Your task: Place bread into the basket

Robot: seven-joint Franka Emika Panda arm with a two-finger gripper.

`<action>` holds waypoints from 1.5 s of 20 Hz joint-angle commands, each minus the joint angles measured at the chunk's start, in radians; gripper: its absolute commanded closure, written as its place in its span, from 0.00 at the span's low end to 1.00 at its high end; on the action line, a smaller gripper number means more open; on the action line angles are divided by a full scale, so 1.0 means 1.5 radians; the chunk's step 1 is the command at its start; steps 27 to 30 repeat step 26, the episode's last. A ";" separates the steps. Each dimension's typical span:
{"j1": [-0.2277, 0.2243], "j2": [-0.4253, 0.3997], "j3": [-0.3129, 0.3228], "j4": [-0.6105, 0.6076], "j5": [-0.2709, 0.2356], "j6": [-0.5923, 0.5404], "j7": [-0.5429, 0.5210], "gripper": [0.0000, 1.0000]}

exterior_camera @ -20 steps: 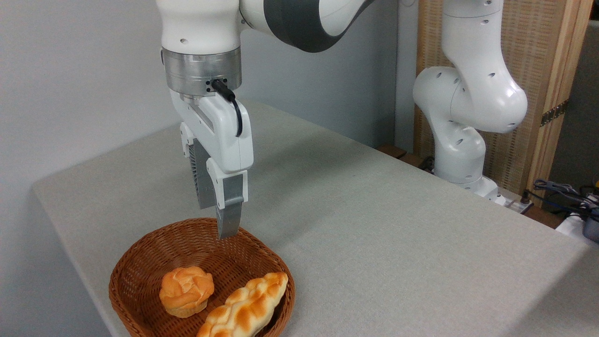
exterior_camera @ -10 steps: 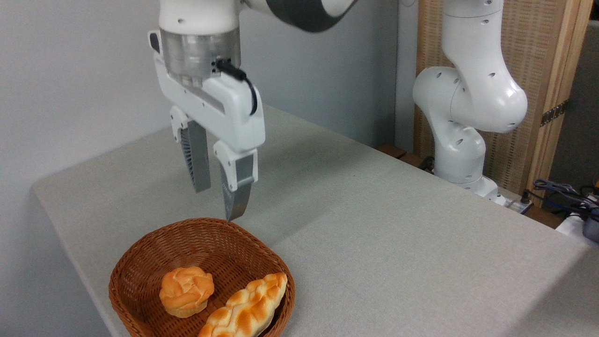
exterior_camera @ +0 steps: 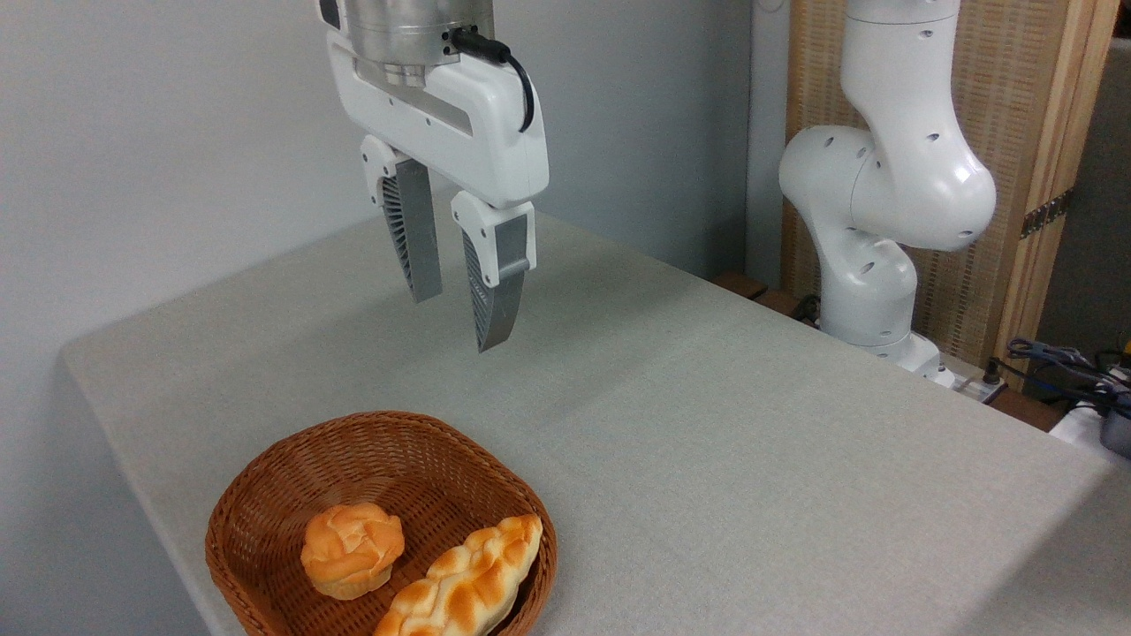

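Observation:
The long braided bread (exterior_camera: 464,583) lies inside the brown wicker basket (exterior_camera: 389,450) at the lower left, leaning against its right wall, with its near end cut off by the picture's bottom edge. My gripper (exterior_camera: 455,322) hangs open and empty well above the table, up and to the right of the basket, its fingers pointing down with a clear gap between them.
A small round orange-golden bun (exterior_camera: 352,548) sits in the basket left of the loaf. The arm's white base (exterior_camera: 870,265) stands at the table's far right edge before a wooden panel. Cables (exterior_camera: 1069,362) lie at the far right.
My gripper has risen from just above the basket's back rim and moved up and to the right, turning a little. The loaf and the bun have not moved.

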 commanded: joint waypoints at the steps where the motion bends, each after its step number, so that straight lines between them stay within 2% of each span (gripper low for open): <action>1: -0.001 -0.012 -0.035 -0.024 0.010 -0.019 -0.020 0.00; 9: 0.003 -0.011 -0.037 -0.024 0.011 -0.035 -0.011 0.00; 15: 0.004 -0.009 -0.035 -0.020 0.026 -0.035 -0.001 0.00; 16: 0.004 -0.008 -0.034 -0.018 0.036 -0.035 -0.001 0.00; 18: 0.002 -0.007 -0.036 -0.015 0.078 -0.035 -0.002 0.00; 30: 0.001 -0.005 -0.034 -0.015 0.075 -0.034 -0.003 0.00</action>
